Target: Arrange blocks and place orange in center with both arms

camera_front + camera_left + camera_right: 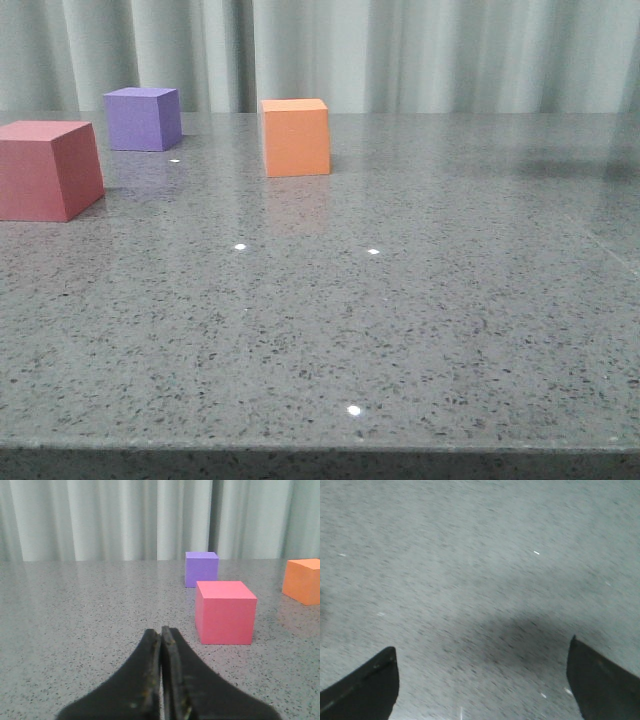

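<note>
Front view shows the three blocks on the speckled grey bench (400,330), all toward its left and far side: the red cube (45,168) nearest and partly cut off by the frame edge, the purple cube (143,118) behind it close to the curtain (420,50), and the orange cube (296,136) to their right, standing apart from both and somewhat nearer than the purple one in depth. None of them touch. Neither arm appears in this view.

From the left wrist view, the left end effector (161,680) has its fingers pressed together with nothing between them, low over bare bench, with the red cube just ahead and to one side. The right wrist view, somewhat blurred, shows the right end effector (482,680) spread wide over bare bench, no block in sight.

The orange cube looks matte and foam-like, so it is probably light and slightly yielding, with enough surface friction to hold without slipping. Its flat parallel faces suggest pinching two opposite vertical sides near mid-height, squarely rather than across a corner, with moderate pressure so the foam does not crush or twist. As it is light, a finger brushing it on approach could easily nudge it.
</note>
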Robot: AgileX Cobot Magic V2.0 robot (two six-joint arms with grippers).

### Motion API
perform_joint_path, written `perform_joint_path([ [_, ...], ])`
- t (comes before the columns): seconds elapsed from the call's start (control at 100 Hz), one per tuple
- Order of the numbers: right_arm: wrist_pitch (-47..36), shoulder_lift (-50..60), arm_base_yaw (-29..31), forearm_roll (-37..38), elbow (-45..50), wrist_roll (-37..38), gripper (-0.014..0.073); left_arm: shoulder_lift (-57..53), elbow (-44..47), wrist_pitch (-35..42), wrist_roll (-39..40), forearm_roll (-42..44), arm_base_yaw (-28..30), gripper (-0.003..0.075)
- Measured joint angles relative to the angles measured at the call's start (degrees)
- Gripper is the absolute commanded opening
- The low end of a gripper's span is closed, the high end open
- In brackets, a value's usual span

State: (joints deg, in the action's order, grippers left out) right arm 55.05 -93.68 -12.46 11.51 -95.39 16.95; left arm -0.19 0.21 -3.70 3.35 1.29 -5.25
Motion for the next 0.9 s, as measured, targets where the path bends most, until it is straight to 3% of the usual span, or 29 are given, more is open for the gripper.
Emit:
perform_joint_path([
  [0.43, -15.56, 27.7, 10.87, 0.0, 35.22, -0.13, 0.0664, 0.0, 0.0, 0.0, 0.0, 0.0, 0.0, -0.002],
  [0.9, -36.53, 55.49, 11.37, 0.7, 62.81, -0.13, 0.0664, 0.0, 0.0, 0.0, 0.0, 0.0, 0.0, -0.002],
])
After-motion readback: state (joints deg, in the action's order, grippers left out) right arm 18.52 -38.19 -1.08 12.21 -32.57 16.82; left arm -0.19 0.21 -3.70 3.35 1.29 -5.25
